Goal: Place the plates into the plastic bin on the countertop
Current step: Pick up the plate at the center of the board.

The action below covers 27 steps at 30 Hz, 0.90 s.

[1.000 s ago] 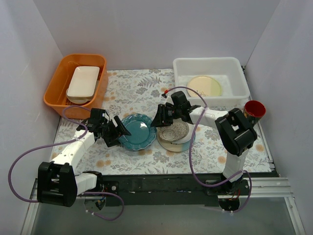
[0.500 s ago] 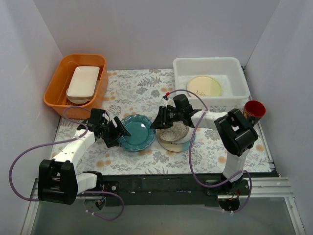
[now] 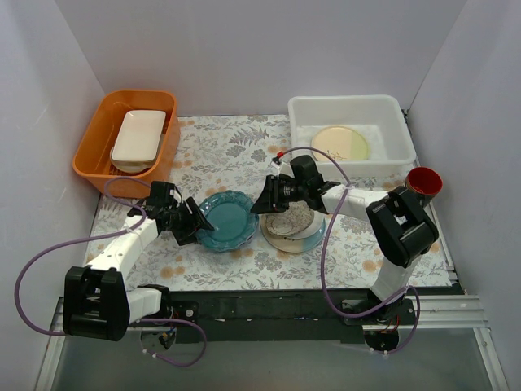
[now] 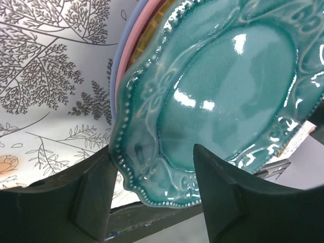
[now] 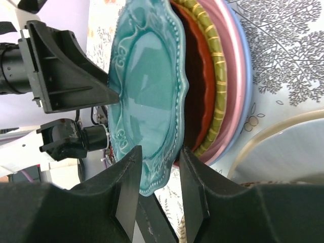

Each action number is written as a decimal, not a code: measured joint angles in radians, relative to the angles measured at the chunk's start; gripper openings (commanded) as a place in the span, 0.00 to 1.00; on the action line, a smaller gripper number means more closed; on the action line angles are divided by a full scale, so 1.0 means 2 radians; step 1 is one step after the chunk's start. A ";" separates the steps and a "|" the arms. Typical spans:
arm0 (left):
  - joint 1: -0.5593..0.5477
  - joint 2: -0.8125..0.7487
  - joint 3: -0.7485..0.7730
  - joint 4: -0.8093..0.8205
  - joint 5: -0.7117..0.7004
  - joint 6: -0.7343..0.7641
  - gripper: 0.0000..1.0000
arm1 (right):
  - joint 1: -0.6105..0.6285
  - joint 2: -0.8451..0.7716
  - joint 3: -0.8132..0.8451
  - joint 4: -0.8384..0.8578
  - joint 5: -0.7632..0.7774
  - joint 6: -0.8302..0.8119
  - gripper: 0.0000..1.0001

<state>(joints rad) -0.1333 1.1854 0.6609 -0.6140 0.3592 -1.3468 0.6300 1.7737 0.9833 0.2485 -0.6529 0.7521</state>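
Straddling its scalloped rim from opposite sides, the two grippers meet at the teal plate (image 3: 228,220), which sits on top of a stack in the middle of the countertop (image 3: 228,155), well short of the plastic bin (image 3: 346,101) at the far right corner. The plate is glossy, a deep blue-green, with a smooth well that throws back bright glare. Its broad border is moulded with raised scrolls, and a row of small beads runs along the wavy edge. The right gripper (image 3: 262,204) has its jaws partly apart and closed on the rim, one finger (image 5: 129,187) against each face. On that side the plate tilts up, clear of the red-brown plate (image 5: 197,86) beneath it. Below that lie an olive-rimmed plate (image 5: 218,76), a pink plate (image 5: 235,61) and a light blue plate (image 5: 248,76). The left gripper (image 3: 195,224) takes the opposite rim between its fingers (image 4: 91,197), jaws roughly half open — whether they actually press on the plate cannot be told. Just right of the stack is a second pile topped by a speckled plate (image 3: 291,220), and a cream plate (image 3: 340,142) already lies flat inside the bin.
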 measured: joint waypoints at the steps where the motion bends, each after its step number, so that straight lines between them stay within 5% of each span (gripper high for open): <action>1: 0.000 -0.002 0.000 -0.002 -0.002 0.000 0.53 | 0.001 -0.003 0.000 -0.002 0.000 0.000 0.42; 6: 0.002 -0.012 0.000 -0.012 -0.014 0.003 0.21 | 0.002 -0.007 0.000 -0.010 0.005 -0.003 0.42; 13: 0.009 -0.026 0.000 0.001 -0.005 -0.001 0.05 | 0.001 -0.004 -0.035 0.011 0.023 0.012 0.42; 27: 0.009 -0.072 0.000 0.001 -0.001 -0.019 0.00 | 0.002 0.007 -0.063 0.077 0.021 0.049 0.45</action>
<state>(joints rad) -0.1150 1.0420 0.6601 -0.6121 0.3565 -1.3842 0.6331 1.7885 0.8581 0.4030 -0.6102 0.8509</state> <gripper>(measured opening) 0.185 0.448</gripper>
